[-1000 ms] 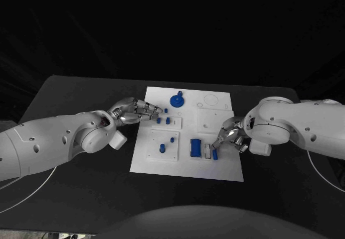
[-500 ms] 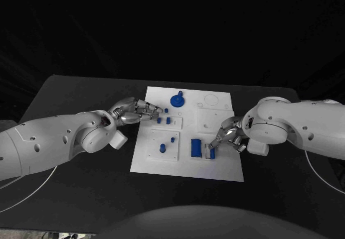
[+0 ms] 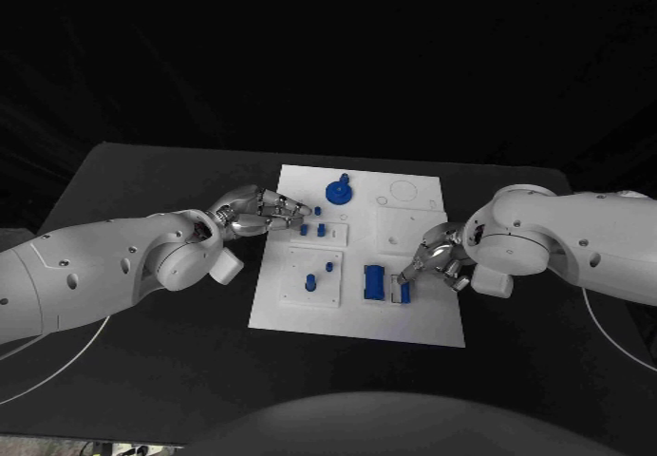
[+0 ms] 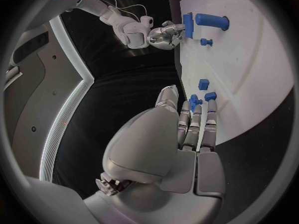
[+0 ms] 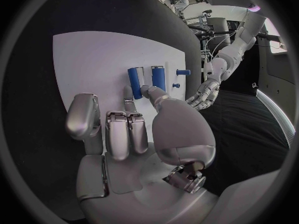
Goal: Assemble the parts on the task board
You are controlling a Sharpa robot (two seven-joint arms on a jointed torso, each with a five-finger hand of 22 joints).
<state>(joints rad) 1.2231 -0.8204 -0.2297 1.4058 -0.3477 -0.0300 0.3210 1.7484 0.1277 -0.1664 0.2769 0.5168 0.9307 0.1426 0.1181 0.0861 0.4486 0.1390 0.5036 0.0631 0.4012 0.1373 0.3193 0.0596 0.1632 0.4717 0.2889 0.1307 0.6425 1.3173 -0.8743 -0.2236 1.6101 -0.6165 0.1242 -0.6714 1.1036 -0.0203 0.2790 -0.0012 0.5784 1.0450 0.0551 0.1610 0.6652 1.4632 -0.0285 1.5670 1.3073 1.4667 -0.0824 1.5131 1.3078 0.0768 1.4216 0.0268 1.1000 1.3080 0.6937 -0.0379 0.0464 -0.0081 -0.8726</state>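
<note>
The white task board [image 3: 359, 304] lies in the middle of the black table [image 3: 151, 361], its long sides running away from the robot. The left hand [image 3: 257, 211] reaches over the board's left edge, about halfway along the far half; its fingers [image 4: 197, 119] lie stretched out close together with their tips at a small blue part [image 3: 301, 228], and the left wrist view shows that piece right at the fingertips, though it is not pinched. Two more small blue parts [image 4: 207, 90] sit close to it on the board. A round blue part with a knob [image 3: 337, 193] stands near the far edge, left of the board's middle. On the near left area stand a small blue peg [image 3: 309, 281] and another little piece just beyond it. The right hand [image 3: 436, 258] comes over the board's right edge at about mid-length, its fingers curled down with the tips at a narrow blue block [image 3: 405, 293]; the right wrist view shows the thumb tip against this piece, but a grip is not clear. Just left of it a longer blue bar [image 3: 372, 281] lies flat, parallel to the block.
</note>
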